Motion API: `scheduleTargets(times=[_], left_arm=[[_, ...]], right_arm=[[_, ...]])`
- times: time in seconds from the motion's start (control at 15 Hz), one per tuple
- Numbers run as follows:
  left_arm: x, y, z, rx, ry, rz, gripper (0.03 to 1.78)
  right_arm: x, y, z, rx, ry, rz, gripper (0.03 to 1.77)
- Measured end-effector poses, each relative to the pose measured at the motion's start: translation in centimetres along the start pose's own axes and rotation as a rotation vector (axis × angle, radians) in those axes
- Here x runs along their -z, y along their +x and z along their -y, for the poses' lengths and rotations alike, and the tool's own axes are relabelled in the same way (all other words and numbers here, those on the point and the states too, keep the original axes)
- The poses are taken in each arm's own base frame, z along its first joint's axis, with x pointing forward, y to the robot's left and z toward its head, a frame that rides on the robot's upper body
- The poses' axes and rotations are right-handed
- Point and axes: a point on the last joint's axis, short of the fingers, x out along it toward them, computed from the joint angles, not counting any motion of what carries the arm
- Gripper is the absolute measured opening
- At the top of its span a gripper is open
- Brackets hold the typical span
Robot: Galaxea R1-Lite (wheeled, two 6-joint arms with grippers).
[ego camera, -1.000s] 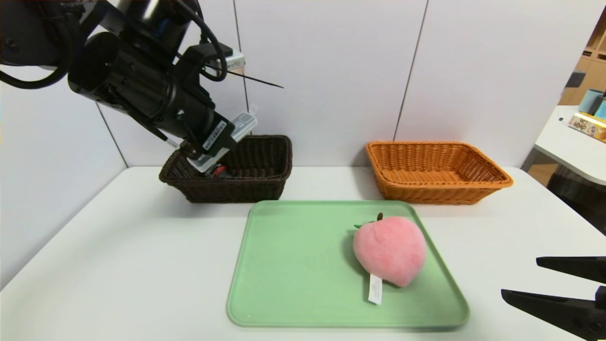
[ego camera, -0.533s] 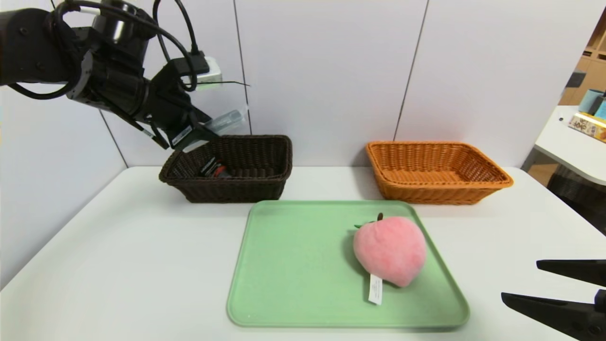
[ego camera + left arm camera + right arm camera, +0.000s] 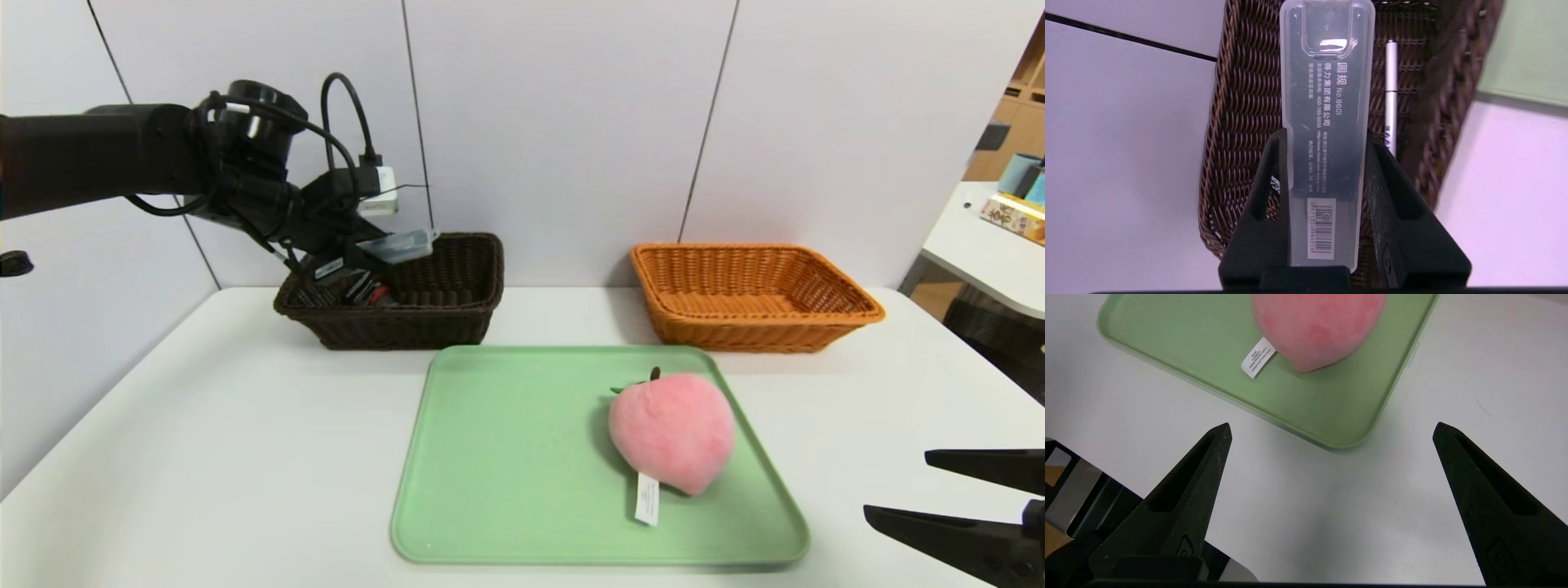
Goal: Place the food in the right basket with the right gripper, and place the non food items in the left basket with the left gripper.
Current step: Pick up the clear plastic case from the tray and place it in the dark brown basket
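My left gripper [image 3: 361,250] [image 3: 1325,139] is shut on a clear plastic compass case [image 3: 402,244] [image 3: 1327,122], held roughly level over the left half of the dark brown left basket [image 3: 441,317] [image 3: 1241,102]. Inside that basket lie a white pen [image 3: 1391,81] and some small dark and red items [image 3: 369,292]. A pink plush peach [image 3: 671,431] [image 3: 1318,322] with a white tag rests on the right half of the green tray [image 3: 506,457] [image 3: 1331,412]. The orange right basket [image 3: 751,328] holds nothing I can see. My right gripper [image 3: 896,478] [image 3: 1332,426] stands open well above the table, beside the tray's near right corner.
Both baskets stand against the white wall at the table's back, with a gap between them. A second white table [image 3: 980,253] with boxes on it stands off to the right. The white tabletop [image 3: 204,449] stretches left of the tray.
The left arm has swung away from the camera and now reaches in from the left. The case, tilted steeply a second ago, now lies level over the basket. The right gripper stayed put.
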Motion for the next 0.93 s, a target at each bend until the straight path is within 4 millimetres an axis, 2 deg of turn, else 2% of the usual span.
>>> scheduleTargets(times=[0.27,0.47,0.67,0.93], left_arm=[[1.6,3.6,0.5,0.037,-0.020,-0.024,0.55],[2.3,5.1,0.4,0.015,-0.048,-0.038,0.55],[2.4,5.6,0.2,-0.006,-0.078,-0.031,0.89],[1.5,4.1,-0.6,-0.067,-0.142,-0.002,1.22]], right_arm=[[0.2,0.1,0.1,0.004,0.004,-0.007,1.70],[0.2,0.1,0.1,0.003,0.004,-0.008,1.70],[0.3,0.2,0.1,0.004,0.005,-0.011,1.70],[0.3,0.1,0.1,0.006,0.006,-0.010,1.70]])
